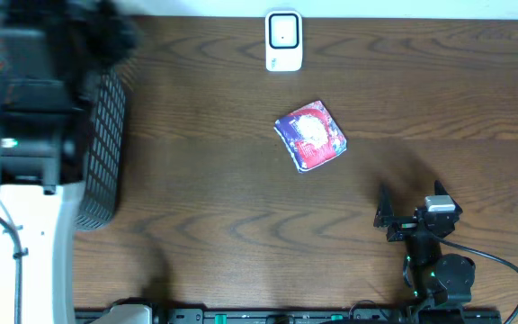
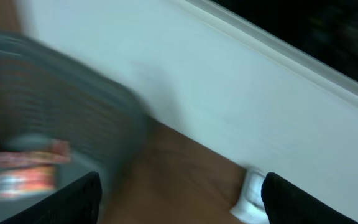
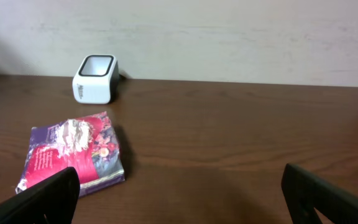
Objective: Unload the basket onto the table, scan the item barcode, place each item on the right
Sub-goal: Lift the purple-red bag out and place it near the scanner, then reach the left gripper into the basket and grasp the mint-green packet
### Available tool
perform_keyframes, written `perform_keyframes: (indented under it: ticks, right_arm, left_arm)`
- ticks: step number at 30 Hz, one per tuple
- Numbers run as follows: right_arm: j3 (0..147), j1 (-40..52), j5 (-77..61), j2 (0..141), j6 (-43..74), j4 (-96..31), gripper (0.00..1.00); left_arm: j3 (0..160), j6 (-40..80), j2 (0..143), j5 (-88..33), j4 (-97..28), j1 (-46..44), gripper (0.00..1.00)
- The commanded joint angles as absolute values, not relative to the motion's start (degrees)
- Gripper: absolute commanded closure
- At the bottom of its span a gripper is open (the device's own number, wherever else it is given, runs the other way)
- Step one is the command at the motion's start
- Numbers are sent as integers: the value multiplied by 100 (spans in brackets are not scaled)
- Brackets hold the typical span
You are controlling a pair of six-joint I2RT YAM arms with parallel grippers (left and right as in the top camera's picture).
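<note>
Left gripper [image 2: 182,182] gaped above the basket [image 1: 106,135]; right gripper [image 3: 179,171] gaped too. Packet [image 1: 310,135] lay flat near the scanner [image 1: 283,40], long axis skewed diagonally.

You've got the scanner [image 1: 283,40] at the table's [image 1: 196,180] far edge, packet [image 1: 310,135] near, in front of it, basket [image 1: 102,144] far left, well apart from both.
</note>
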State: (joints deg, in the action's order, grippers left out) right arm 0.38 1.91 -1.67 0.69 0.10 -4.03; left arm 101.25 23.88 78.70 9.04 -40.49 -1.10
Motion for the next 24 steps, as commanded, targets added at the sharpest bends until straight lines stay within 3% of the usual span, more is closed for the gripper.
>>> perform_keyframes:
  ticks: [1,8,24]
  right_arm:
    - [32,187,-161,36,-71,-427,1]
    - [32,187,-161,38,-71,-427,1]
    - [32,187,-161,38,-71,-427,1]
  left_arm:
    - [10134,2169,7911,1122,-4298,947,18]
    - [10075,2158,8346,1122,-5680,2045,16]
    - [9813,1070,10416,1000,-7373,2917,17]
